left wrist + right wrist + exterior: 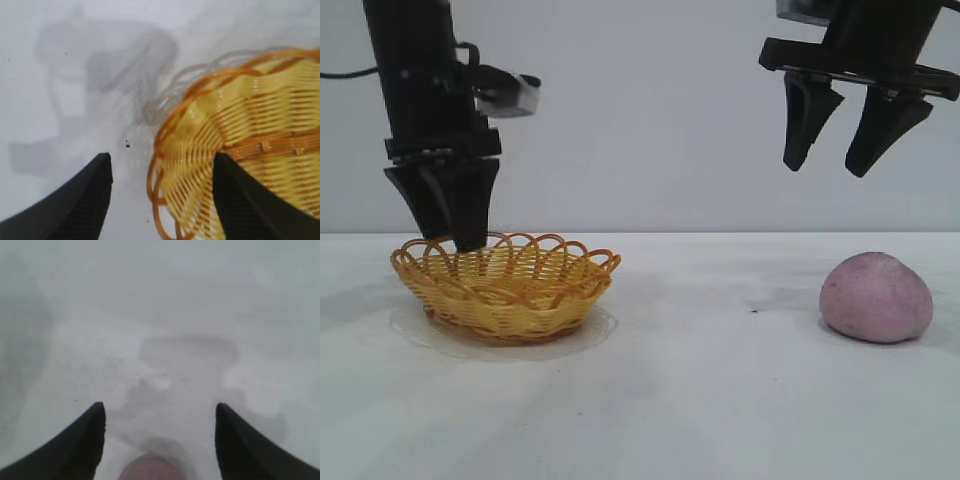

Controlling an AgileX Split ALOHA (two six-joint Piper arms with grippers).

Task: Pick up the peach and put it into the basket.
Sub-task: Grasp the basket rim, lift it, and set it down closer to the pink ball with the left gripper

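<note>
The table (720,400) is white. The basket (506,285) sits on it, right under the left pincer (448,215), whose fingers are spread apart, one on each side of the rim. The right pincer (855,125) hangs high up, fingers apart and holding nothing. The peach (876,297) lies on the table well below the right pincer, not touching it.

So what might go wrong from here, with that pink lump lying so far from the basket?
1. The peach is rounded and sits free on the table; the open right gripper high above it might nudge it so it rolls.
2. The left gripper straddles the rim of the basket, one finger inside; it could block the drop or tip the basket.
</note>
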